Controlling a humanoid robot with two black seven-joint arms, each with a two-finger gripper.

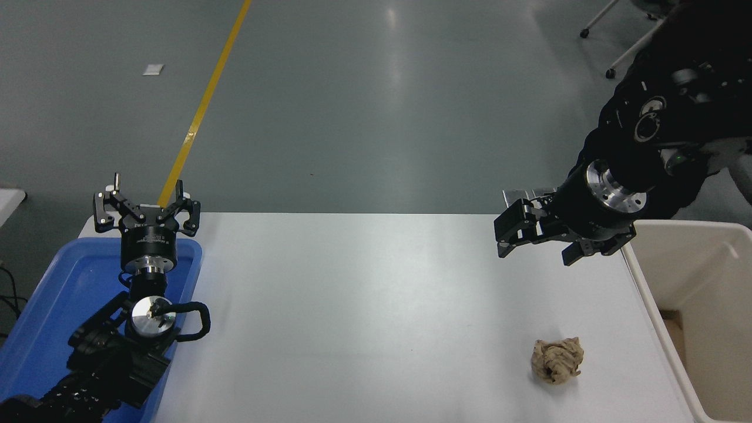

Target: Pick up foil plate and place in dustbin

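Note:
The foil plate is not in view. The cream-beige dustbin [646,288] stands against the table's right edge, and the part of its inside that shows holds no foil. My right arm reaches in from the upper right. Its gripper [539,242] hangs open and empty above the table's far right corner, just left of the dustbin's rim. My left gripper [148,189] is parked open and empty at the lower left, over the far end of the blue tray [53,294].
A crumpled brown paper ball [557,359] lies on the white table [364,305] near the front right, below the right gripper. A wheeled chair base [611,35] stands on the floor at the top right.

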